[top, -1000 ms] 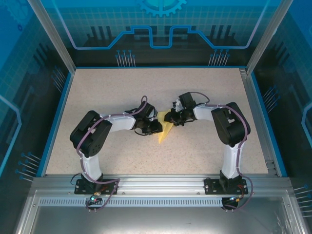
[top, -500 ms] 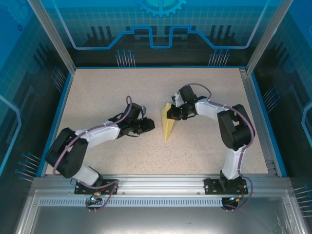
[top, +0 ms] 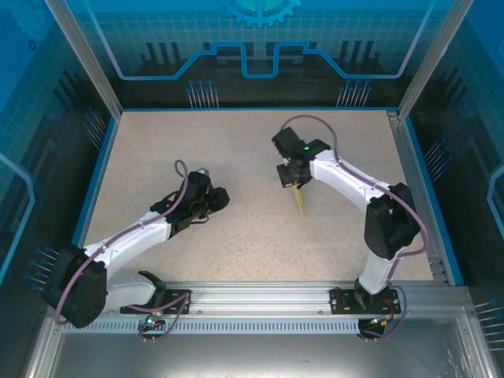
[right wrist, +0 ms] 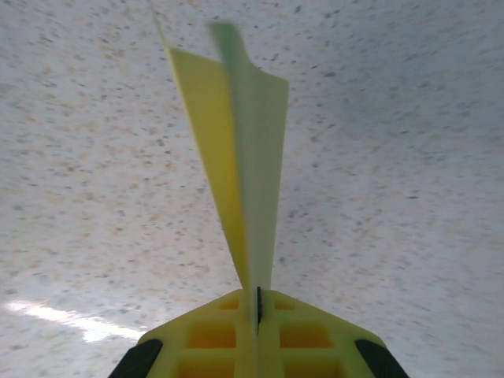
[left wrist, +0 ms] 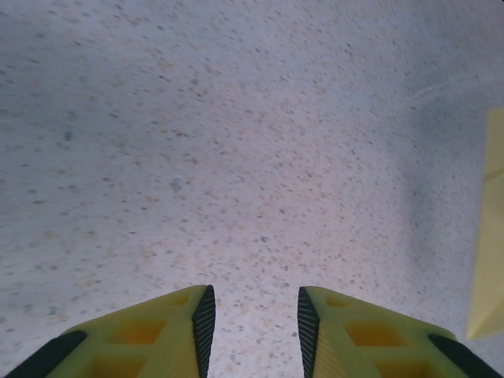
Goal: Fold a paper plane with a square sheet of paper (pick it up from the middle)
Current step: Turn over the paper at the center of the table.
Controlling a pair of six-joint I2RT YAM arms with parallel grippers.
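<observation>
In the view from above, the left arm (top: 134,236) lies low and stretches from its base at the near left toward the middle of the tabletop (top: 236,142). The left fingers (top: 221,196) are at the left of the centre, and nothing is seen between them. The right arm (top: 354,185) reaches from the near right to the far side. The right fingers (top: 292,178) point toward the near edge and hold the paper plane (top: 298,198) at its wide end. The plane is a slim pale-yellow dart, and its sharp tip points to the near side. It is to the right of the centre, well apart from the left fingers. It cannot be told here whether the tip touches the tabletop.

In the left wrist view, the left fingers (left wrist: 169,331) stand apart with a narrow gap. Between them is the bare speckled tabletop (left wrist: 236,142). A strip of the paper plane (left wrist: 488,228) is at the right edge of this view.

In the right wrist view, the right fingers (right wrist: 213,335) are pressed together on the fold of the paper plane (right wrist: 236,157). The plane goes out from them, standing on its edge with two layers spreading a little. Its far end is blurred. Under it is the tabletop (right wrist: 409,157).
</observation>
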